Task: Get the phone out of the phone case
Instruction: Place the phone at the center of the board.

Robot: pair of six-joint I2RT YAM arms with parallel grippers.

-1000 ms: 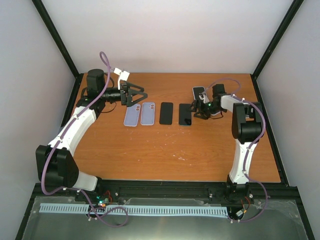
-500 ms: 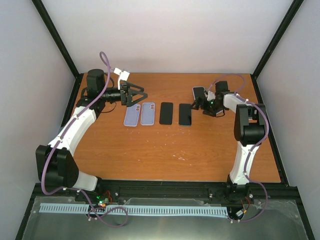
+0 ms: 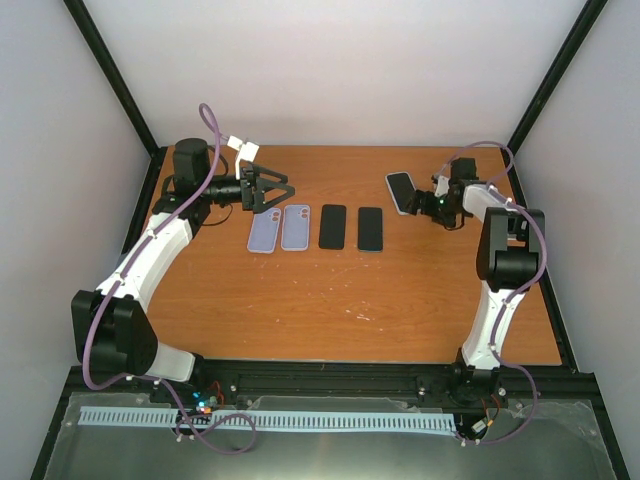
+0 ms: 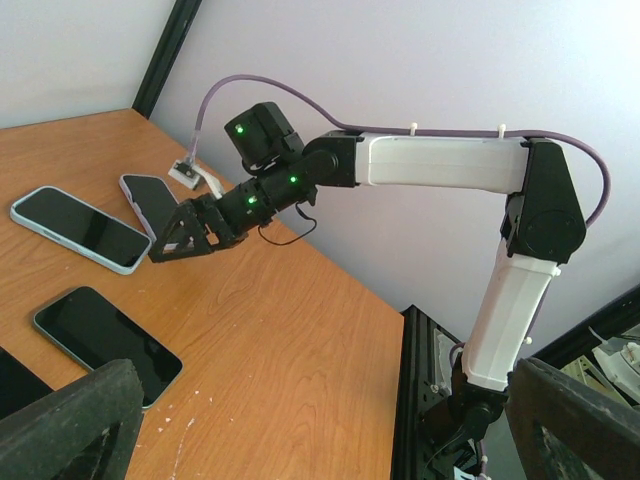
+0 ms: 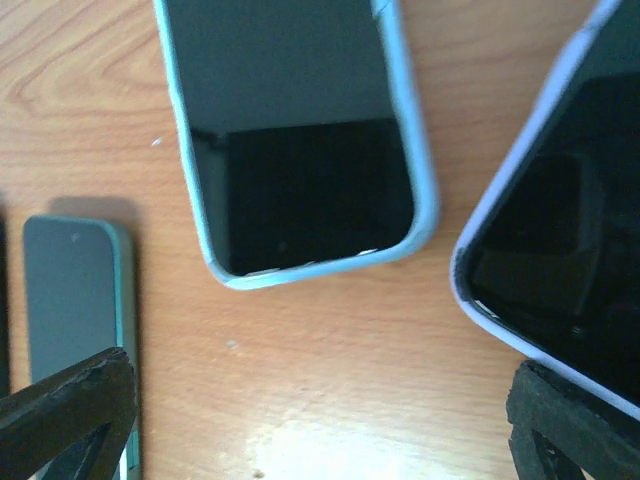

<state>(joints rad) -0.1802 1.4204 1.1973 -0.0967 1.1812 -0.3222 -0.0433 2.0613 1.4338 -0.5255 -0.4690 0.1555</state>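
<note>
Wooden table (image 3: 300,300): right gripper (image 5: 320,415) spread wide, empty, low over blue-cased phone (image 5: 300,130), apparently lining up a grasp; left gripper (image 3: 278,195) spread, parked beside lavender cases (image 3: 264,232).

A robotics lab cell: plain white walls (image 3: 340,70) and black frame struts (image 3: 112,78) box in a wooden tabletop (image 3: 300,300).

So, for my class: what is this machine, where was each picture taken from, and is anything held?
Two robot arms are bolted to a wooden table. The overhead picture looks down from behind them; the other two come from a camera on each wrist. On the table: two lavender phone cases lying open side up, two bare black phones, and farther right a light-blue cased phone beside a lavender-cased phone. The left end effector and right end effector are both open, holding nothing.
</note>
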